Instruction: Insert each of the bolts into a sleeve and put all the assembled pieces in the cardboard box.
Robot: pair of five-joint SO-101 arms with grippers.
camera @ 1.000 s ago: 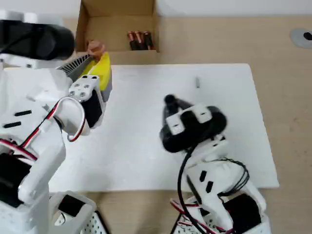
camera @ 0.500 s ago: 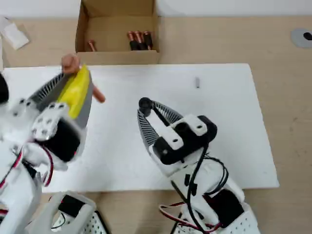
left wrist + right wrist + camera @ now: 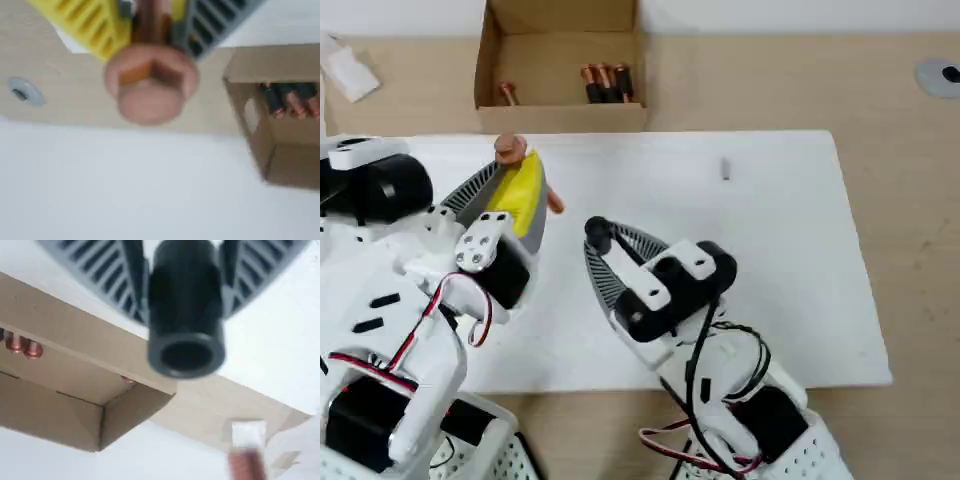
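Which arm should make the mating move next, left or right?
Probably left: the left gripper holds the bolt, tip angled toward the sleeve in the right gripper, a short gap apart. Right can just hold.

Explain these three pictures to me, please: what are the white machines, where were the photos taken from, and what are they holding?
These are two small robot arms at a table. One picture looks down from above; the other two come from cameras on each arm's wrist. The left hand is shut on a copper bolt; the right hand is shut on a black sleeve. Both hang over a white mat. Beyond it stands a cardboard box with several finished pieces and one more copper piece inside.
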